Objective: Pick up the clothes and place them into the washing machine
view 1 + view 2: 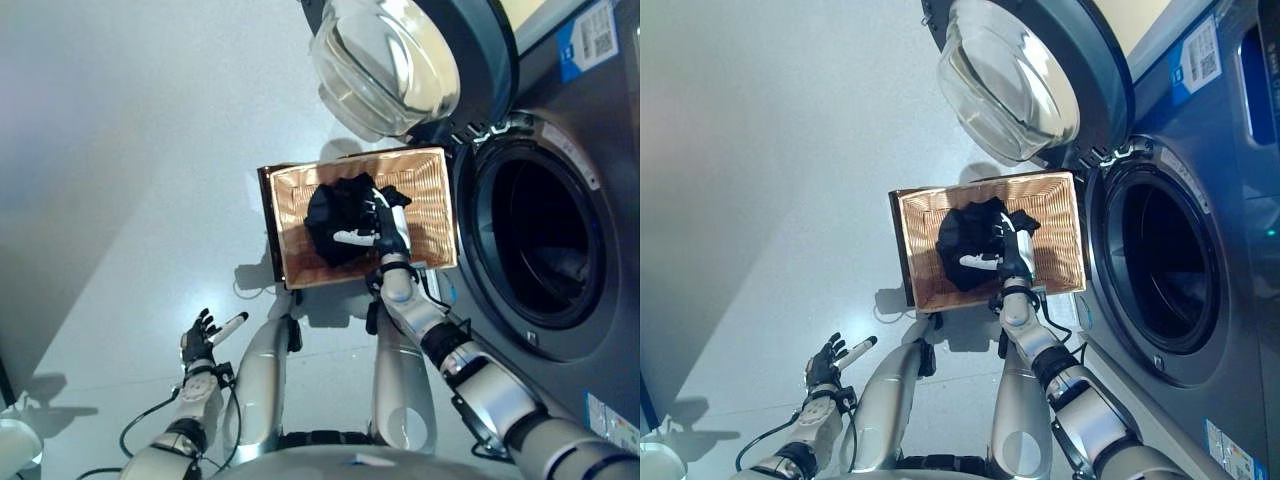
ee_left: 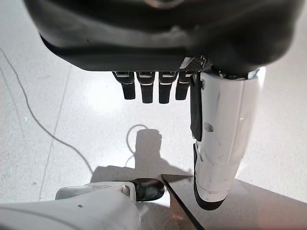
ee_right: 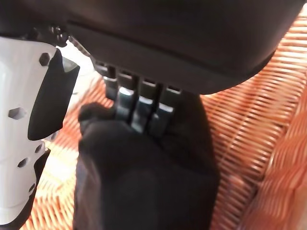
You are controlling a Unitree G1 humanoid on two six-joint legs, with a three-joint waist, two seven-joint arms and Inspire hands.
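Below us, on a dark stand above a pale grey floor [image 1: 130, 150], sits a woven wicker basket [image 1: 425, 215], rectangular and copper-orange, just beside the front of a dark grey washer [image 1: 570, 330]. The washer's round drum opening [image 1: 540, 245] gapes dark, and its door [image 1: 385, 65] (a clear glass bowl in a dark ring) is swung wide open above the basket.

Inside the basket lies a bundle of black clothes [image 1: 335, 215], heaped roughly in the middle. Our right hand [image 1: 385, 225] reaches down into the basket and rests on the bundle. In the right wrist view its fingers [image 3: 139, 108] press straight down into the black cloth, with the white-covered thumb [image 3: 24, 143] standing apart to one side; the tips sink into the folds, but they are only touching the cloth, not grasping it.

Our left hand [image 1: 200, 338] hangs low on the left, well apart from the basket, above the bare floor. Its fingers [image 2: 146, 88] are relaxed and its thumb [image 2: 220, 143] juts out; it grasps nothing.
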